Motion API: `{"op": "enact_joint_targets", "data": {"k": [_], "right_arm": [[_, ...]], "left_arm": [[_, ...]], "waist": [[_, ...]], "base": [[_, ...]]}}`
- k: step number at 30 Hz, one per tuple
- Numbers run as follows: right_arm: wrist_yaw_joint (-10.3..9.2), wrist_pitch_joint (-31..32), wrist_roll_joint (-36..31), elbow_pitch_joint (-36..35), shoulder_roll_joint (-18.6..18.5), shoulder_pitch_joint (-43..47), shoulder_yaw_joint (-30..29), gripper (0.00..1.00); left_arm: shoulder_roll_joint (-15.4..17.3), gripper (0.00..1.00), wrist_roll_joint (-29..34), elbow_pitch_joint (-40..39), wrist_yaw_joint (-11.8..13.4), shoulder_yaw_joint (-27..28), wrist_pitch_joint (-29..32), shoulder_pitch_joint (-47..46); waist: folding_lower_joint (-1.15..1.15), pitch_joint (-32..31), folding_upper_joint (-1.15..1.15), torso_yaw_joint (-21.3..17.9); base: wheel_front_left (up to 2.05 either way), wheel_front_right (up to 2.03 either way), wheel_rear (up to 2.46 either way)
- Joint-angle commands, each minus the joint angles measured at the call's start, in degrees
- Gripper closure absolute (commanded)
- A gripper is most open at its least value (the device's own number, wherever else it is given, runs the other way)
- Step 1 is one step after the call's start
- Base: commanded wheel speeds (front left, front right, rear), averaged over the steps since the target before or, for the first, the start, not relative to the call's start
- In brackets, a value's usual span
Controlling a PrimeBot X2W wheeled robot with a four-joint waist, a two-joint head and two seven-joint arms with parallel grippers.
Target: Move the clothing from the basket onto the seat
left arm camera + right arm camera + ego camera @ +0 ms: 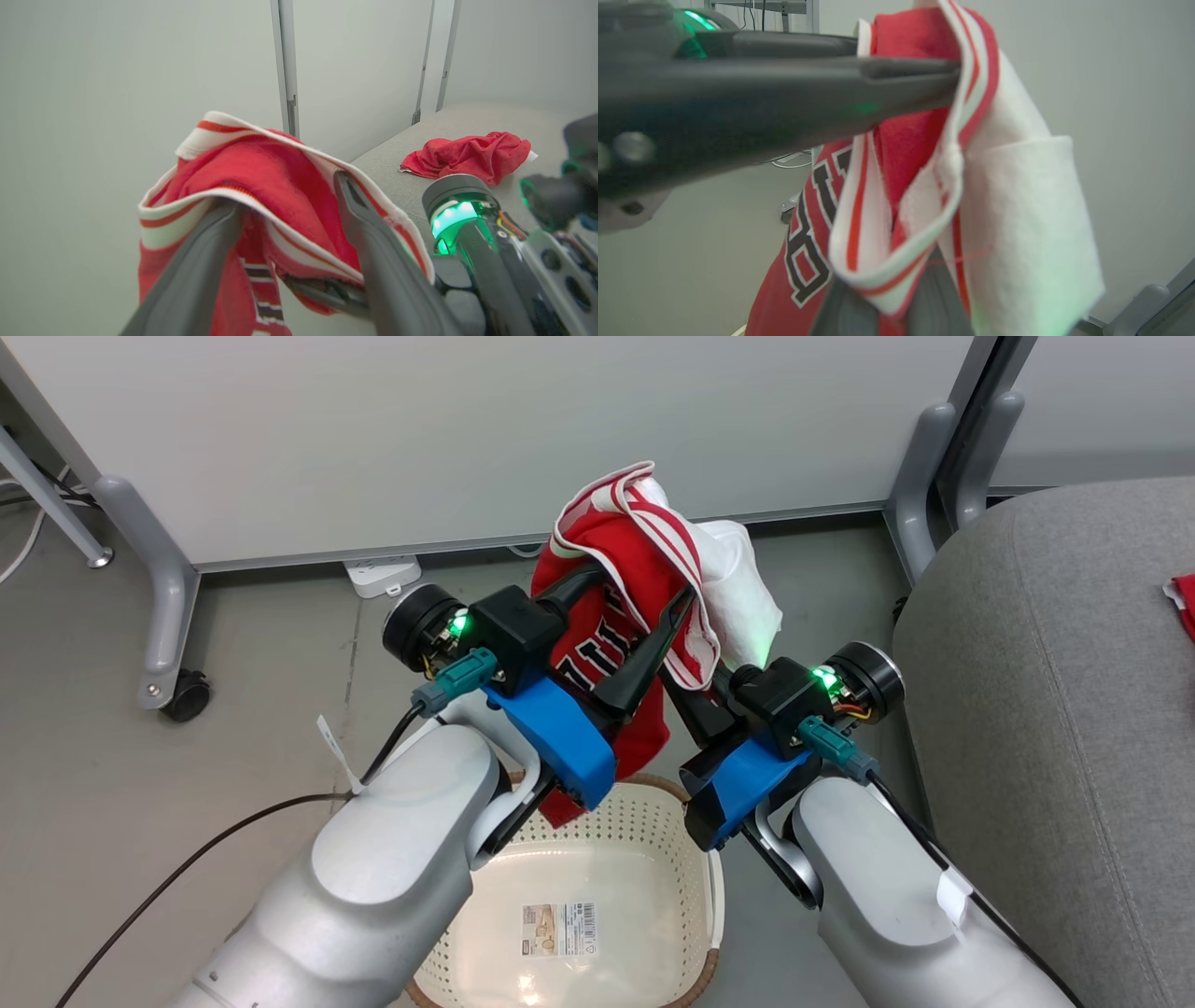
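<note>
The grey seat (1046,709) carries the plainer red garment (467,156). The basket (644,821) sits on the floor beneath both arms. Above it hangs the striped red garment (644,560), draped over the left pincer (283,192), whose fingers stand wide apart. The right pincer (896,303) has its fingers nearly together, pinching the cloth.

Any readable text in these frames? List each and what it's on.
"BU": dark, white-edged letters on the red striped jersey; the rest of the word is hidden in folds.
Too small to read: print on the barcode sticker on the floor of the basket.
Nothing legible: white tags on the arm cables.
</note>
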Motion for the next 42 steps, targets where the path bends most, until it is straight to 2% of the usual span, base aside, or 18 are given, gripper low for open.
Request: {"op": "enact_joint_targets", "data": {"k": [1,16,26,34,42], "right_arm": [[-0.05,0.0,0.3,-0.2,0.2,-0.6,-0.1,1.0],[-0.05,0.0,0.0,-1.0,0.2,-1.4,-3.8,1.0],[-0.06,0.0,-0.1,-2.5,0.2,-0.8,-7.8,1.0],[-0.06,0.0,0.4,-5.3,0.2,0.6,-12.3,1.0],[-0.05,0.0,1.0,-9.0,0.2,2.6,-16.8,1.0]], "left_arm": [[0.4,0.0,-0.2,0.3,0.0,0.0,0.0,-0.7],[0.5,0.0,-1.0,0.6,-0.1,-1.0,0.8,-1.0],[1.4,0.0,-1.0,0.1,0.0,-1.5,1.1,-1.1],[2.5,0.0,-0.8,-1.0,0.0,-2.3,1.7,-1.1],[3.9,0.0,-0.2,-2.5,0.1,-3.4,2.4,-1.7]], "waist": [[-0.01,0.1,0.0,-0.1],[-0.01,2.1,0.0,-1.3],[-0.01,4.0,0.0,-3.4],[-0.01,6.4,0.0,-7.5],[-0.01,9.0,0.0,-13.3]], "base": [[0.0,0.0,0.0],[0.0,0.0,0.0],[0.0,0.0,0.0],[0.0,0.0,0.0],[0.0,0.0,0.0]]}}
